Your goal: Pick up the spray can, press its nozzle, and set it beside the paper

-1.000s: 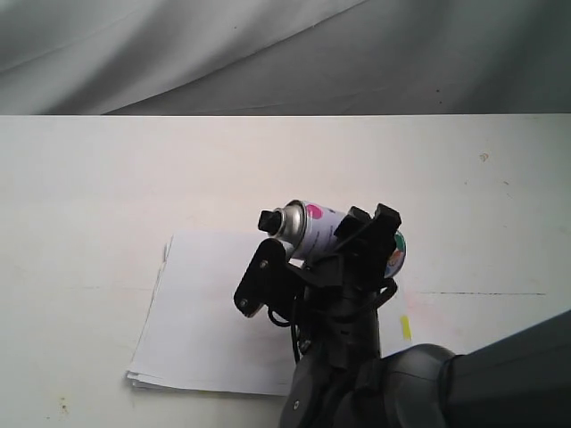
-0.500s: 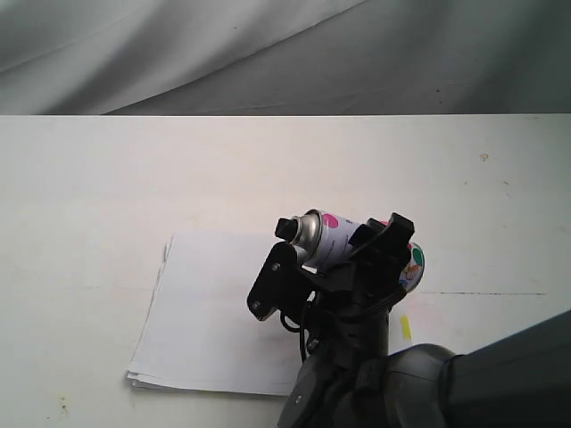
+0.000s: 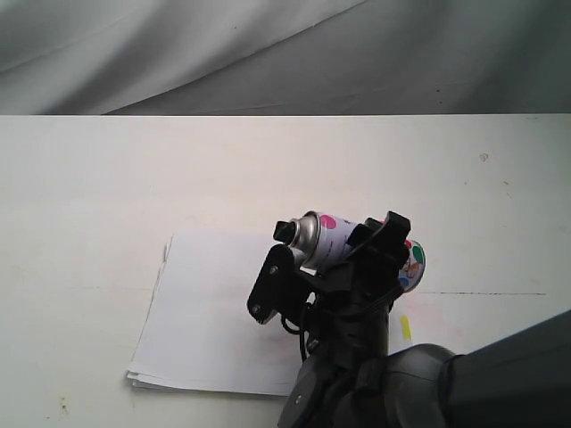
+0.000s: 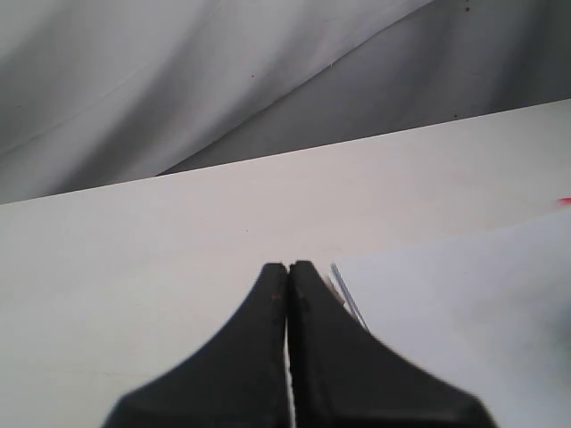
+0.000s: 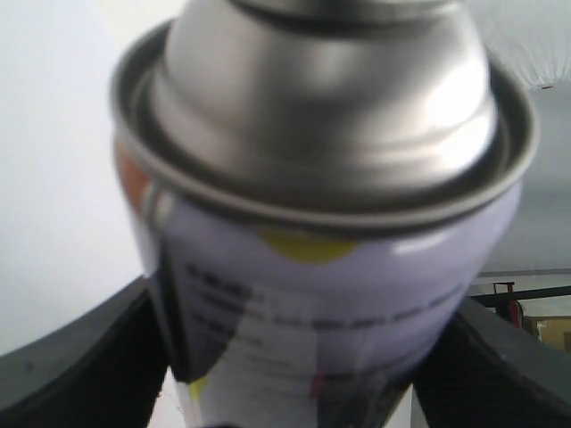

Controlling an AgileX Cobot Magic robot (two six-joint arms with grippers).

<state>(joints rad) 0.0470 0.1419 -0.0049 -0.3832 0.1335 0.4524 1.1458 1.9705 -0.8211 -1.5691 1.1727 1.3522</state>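
Since a second ago, spray can (image 3: 328, 239) and right gripper (image 3: 326, 260) shifted right and a little lower. Right fingers (image 5: 76, 366) clamped on the can's sides. Can held above the table (image 3: 107, 178), lying nearly flat over the paper (image 3: 205, 312)'s right part, nozzle (image 3: 285, 232) pointing left. Left gripper (image 4: 287, 269) fingers pressed together, holding nothing.
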